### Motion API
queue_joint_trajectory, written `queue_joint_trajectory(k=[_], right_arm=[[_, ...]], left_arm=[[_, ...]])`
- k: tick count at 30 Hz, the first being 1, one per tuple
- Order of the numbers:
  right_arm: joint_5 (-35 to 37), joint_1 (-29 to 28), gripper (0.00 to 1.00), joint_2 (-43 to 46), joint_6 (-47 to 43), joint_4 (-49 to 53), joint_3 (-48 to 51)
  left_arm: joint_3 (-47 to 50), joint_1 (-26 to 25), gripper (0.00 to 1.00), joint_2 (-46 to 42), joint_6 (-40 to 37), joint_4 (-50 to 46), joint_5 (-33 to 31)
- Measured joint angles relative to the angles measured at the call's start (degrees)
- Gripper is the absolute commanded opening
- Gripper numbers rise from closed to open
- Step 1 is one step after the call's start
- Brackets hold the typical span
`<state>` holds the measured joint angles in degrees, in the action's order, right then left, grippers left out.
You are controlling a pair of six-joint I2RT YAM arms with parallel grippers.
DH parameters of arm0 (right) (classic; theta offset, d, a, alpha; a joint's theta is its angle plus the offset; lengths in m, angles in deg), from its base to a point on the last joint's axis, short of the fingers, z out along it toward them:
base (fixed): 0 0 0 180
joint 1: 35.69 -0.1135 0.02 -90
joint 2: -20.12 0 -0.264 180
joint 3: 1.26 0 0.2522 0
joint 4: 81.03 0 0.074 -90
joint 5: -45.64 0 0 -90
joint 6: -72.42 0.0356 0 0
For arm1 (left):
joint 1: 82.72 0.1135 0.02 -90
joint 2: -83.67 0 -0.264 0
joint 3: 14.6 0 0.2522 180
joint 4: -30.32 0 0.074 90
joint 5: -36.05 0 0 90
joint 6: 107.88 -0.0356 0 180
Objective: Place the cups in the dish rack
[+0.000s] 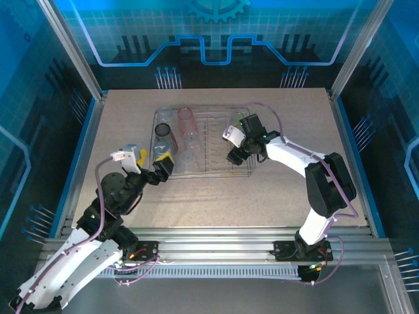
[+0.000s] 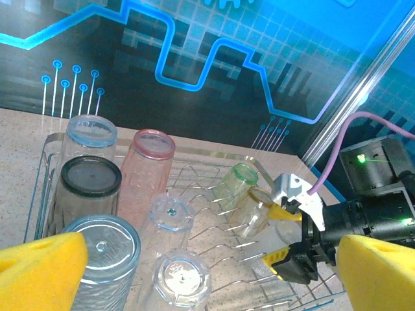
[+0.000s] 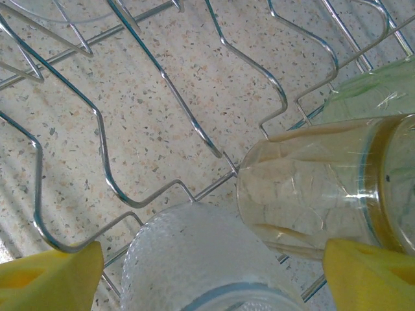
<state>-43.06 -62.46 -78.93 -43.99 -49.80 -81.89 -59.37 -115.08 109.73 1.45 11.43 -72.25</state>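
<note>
DISH RACK, FAR SIDE OF THE TABLE: The dish rack (image 1: 213,144) stood on the table (image 1: 275,203) toward its far edge, a little left of centre, with cups among its prongs. Along the rack's left side we saw a blue-rimmed cup (image 2: 91,137), a smoky grey cup (image 2: 89,184) and a pink cup (image 2: 148,172) packed close together. A bluish clear cup (image 2: 104,253) sat in the rack corner closest to the table's near edge. Beside them a clear cup (image 2: 171,212) and a second clear cup (image 2: 181,278) stood bottom-up.

In the rack's right half, a green cup (image 2: 237,183) and an amber cup (image 2: 257,208) lay tilted on the wires, one against the other. The right tool (image 1: 234,156) hung over that half. Its yellow fingers (image 3: 52,278) were apart on either side of a frosted clear cup (image 3: 194,259), with a gap showing between each finger and the cup wall. That cup sat just beside the amber one, and we could not tell whether it rested on the wires.

The left tool (image 1: 163,169) hovered at the rack's near-left corner, jaws spread wide and gripping nothing.
</note>
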Motion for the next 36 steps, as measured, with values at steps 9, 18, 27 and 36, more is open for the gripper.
queue_joint_trajectory(k=[9,18,27,36], right_arm=[[1.3,-0.3,0.91,2.1,1.0,1.8,0.0],[3.3,-0.2,0.97,12.2,1.3,0.9,1.7],[4.5,8.4,1.0,26.5,6.0,-12.9,16.1],[3.6,24.0,1.0,35.2,20.7,-31.7,30.3]], left_arm=[[-3.9,0.0,1.0,4.0,0.0,-7.5,-8.3],[-10.2,1.9,0.99,12.9,-5.9,-13.6,-19.7],[-12.7,20.5,0.99,17.8,-11.3,-12.3,-16.6],[-5.9,43.0,1.0,24.8,-8.5,-2.1,-5.9]])
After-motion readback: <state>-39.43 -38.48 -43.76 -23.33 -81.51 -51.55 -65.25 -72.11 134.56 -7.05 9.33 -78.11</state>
